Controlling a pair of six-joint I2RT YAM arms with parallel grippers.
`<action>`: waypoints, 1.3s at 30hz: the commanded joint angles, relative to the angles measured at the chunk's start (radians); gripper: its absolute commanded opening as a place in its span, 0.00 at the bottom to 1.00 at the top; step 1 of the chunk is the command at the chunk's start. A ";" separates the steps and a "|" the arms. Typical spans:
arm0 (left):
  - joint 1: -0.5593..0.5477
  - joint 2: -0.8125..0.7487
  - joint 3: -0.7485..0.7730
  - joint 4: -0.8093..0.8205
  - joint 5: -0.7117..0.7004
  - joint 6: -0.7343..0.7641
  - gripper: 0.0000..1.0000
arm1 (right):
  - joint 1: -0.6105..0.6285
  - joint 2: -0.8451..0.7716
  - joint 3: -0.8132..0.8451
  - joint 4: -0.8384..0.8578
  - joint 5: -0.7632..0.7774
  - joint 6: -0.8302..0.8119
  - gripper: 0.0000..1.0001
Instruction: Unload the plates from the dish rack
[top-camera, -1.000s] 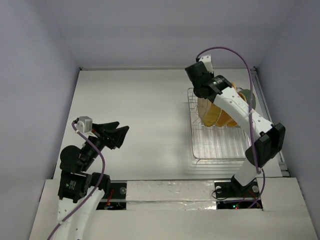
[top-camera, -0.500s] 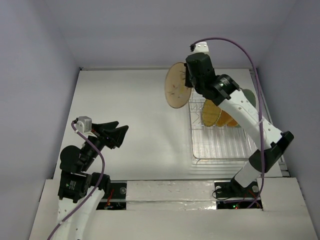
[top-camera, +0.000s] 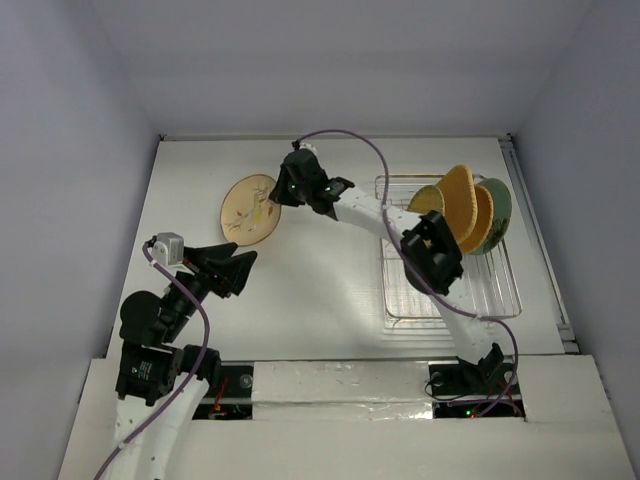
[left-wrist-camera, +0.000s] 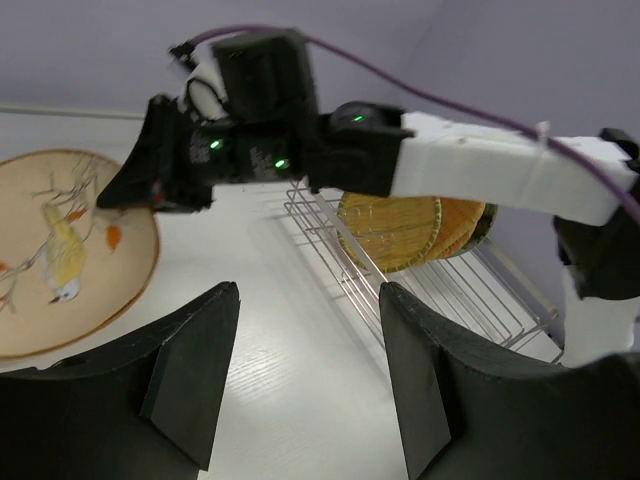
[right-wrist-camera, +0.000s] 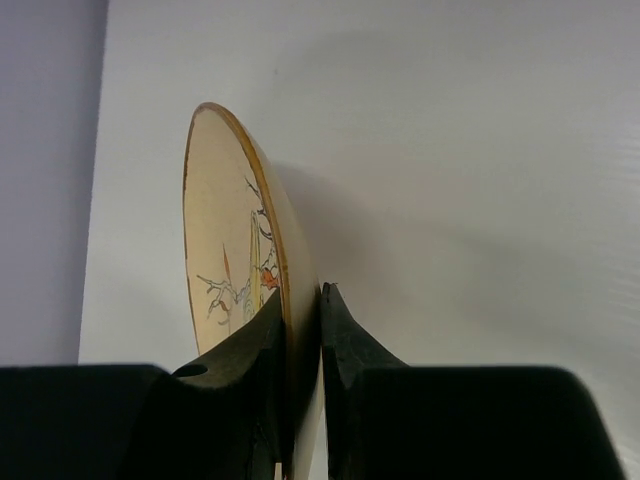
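Observation:
My right gripper (top-camera: 283, 192) is shut on the rim of the cream plate with a bird drawing (top-camera: 249, 209), holding it left of the dish rack (top-camera: 400, 300), over the table. In the right wrist view the plate (right-wrist-camera: 232, 240) is edge-on between my fingers (right-wrist-camera: 300, 330). The left wrist view shows it too (left-wrist-camera: 60, 250). Yellow (top-camera: 458, 200), orange (top-camera: 480, 215) and pale green (top-camera: 497, 215) plates stand upright in the rack's far end. My left gripper (top-camera: 240, 270) is open and empty, near the table's front left, below the cream plate.
The silver wire rack fills the right side of the table; its near half (top-camera: 450, 300) holds no plates. Walls close in the table on the left, back and right. The right arm (top-camera: 380, 215) stretches across the rack's left edge.
My right gripper has lifted the cream plate out of the rack and swung it left and down toward the table's left half. The left arm has not moved.

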 joint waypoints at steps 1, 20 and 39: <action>-0.013 -0.006 0.000 0.039 0.005 -0.007 0.55 | 0.017 0.028 0.163 0.264 -0.098 0.184 0.00; -0.013 0.009 -0.001 0.043 0.009 -0.009 0.55 | 0.037 0.126 0.028 0.238 -0.109 0.192 0.90; -0.013 0.032 0.002 0.029 -0.020 -0.007 0.27 | 0.037 -0.604 -0.441 0.013 0.329 -0.263 0.00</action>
